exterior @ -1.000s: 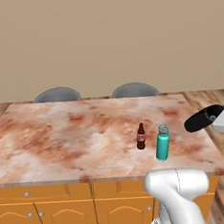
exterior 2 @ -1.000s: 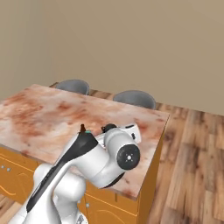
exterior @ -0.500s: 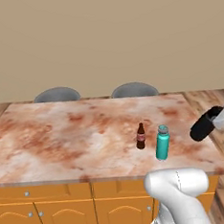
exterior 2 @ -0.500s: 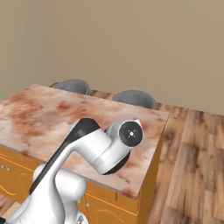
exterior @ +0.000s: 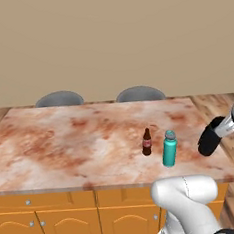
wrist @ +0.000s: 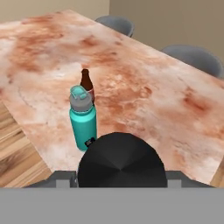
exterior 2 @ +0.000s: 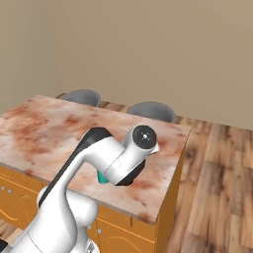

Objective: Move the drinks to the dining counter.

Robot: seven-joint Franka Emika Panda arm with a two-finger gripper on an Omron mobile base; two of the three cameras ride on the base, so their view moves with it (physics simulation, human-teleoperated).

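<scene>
Reddish-brown marbled stone forms the top of the dining counter (exterior: pixel 66 148), which sits over orange wooden cabinet doors (exterior: pixel 48 228). Two drinks stand upright on this slab toward its right end, near the front edge: a small dark-brown bottle (exterior: pixel 147 142) with a red label, and just beside it on the right a taller teal bottle (exterior: pixel 168 148) with a grey cap. They are close together but not touching in the left base view. In my hand view the teal bottle (wrist: pixel 83 118) stands in front of the brown bottle (wrist: pixel 87 85). The third drink, a black flask (exterior: pixel 210 136), is clamped in my gripper (wrist: pixel 121 175) and held tilted in the air over the right end of the counter, to the right of the teal bottle. In the hand view its round black end (wrist: pixel 121 161) sits directly ahead of my hand, with my fingers set at either side of it. Two grey chairs (exterior: pixel 59 99) stand along the far side of the counter, before a plain beige wall (exterior: pixel 107 39). Wooden flooring (exterior 2: pixel 217 173) lies to the counter's right.
</scene>
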